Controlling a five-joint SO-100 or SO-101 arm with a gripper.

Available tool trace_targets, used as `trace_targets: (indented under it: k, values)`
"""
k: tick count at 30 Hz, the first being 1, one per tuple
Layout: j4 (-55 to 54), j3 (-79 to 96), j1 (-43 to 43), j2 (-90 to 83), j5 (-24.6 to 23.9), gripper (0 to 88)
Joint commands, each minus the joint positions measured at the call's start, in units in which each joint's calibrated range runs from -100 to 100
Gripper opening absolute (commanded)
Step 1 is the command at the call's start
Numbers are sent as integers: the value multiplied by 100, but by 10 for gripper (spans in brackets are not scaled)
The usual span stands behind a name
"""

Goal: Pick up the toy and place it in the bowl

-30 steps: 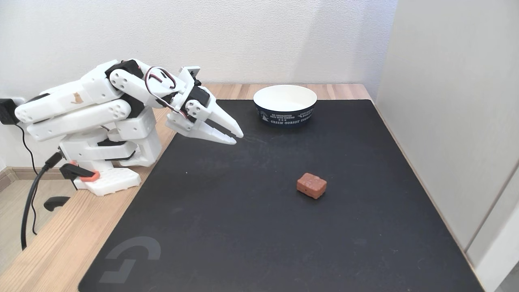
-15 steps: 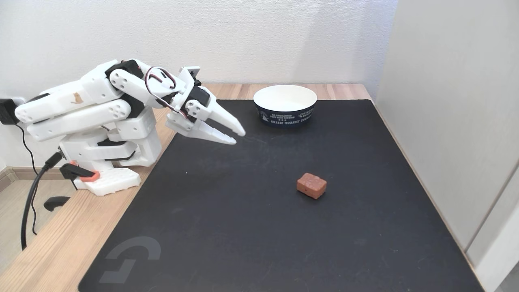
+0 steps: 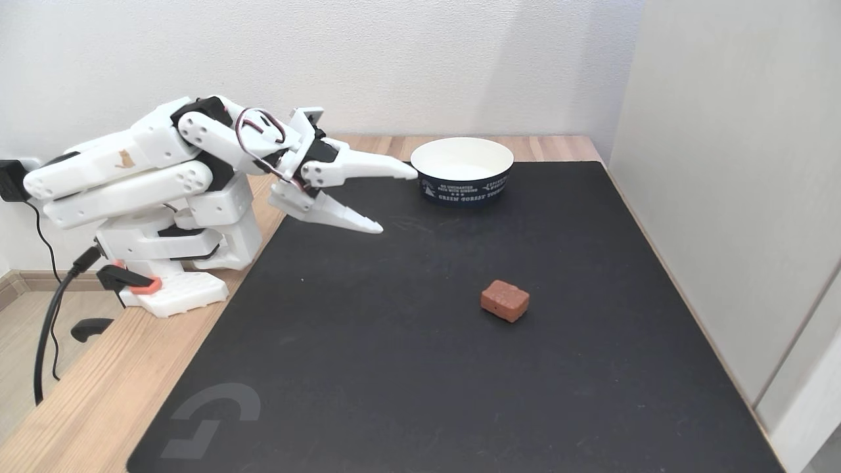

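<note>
While the arm sat folded low over its base at the left of the fixed view, the gripper (image 3: 399, 202) was logged as part open, holding nothing: upper finger reaching out level toward the bowl, lower finger angled down to the mat.

Item 1, toy (image 3: 504, 300): small reddish-brown block w/ rounded edges, lying flat on the black desk mat (image 3: 420, 368), right of centre. Position rel. to gripper: well apart, lower and to the right in the view, nothing between them. Untouched.

Item 2, paper bowl (image 3: 462, 171): navy outside w/ white lettering, white inside, upright at the mat's far edge, empty as far as the interior showed. Upper fingertip lay just beside its left rim in the view (contact not evident; depth hard to judge).

Item 3, arm base: fixed at the wooden table (image 3: 79, 401) edge w/ an orange clamp (image 3: 131, 281), cables trailing off left.

Judgement: the partial opening probably served as prep for a reach, so the fingers could straddle the block on arrival. Toy and bowl sat apart w/ open mat between, prob. to leave a clear carry path. Pick not yet begun.
</note>
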Motion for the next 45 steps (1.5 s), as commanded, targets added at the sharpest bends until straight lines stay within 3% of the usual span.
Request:
trace_targets:
  k: [1,5,11,24,35,45]
  values:
    - [308,-409,-237,-75,-51,372]
    - [808,-1608,-170,209,7,372]
    - [1570,-4420,357,2676,711,372]
    - [1604,-7511,1227,7053,1009,373]
    - [1637,-10350,1185,10705,2136,377]
    - [1900,-11648,1193,11763,3107,377]
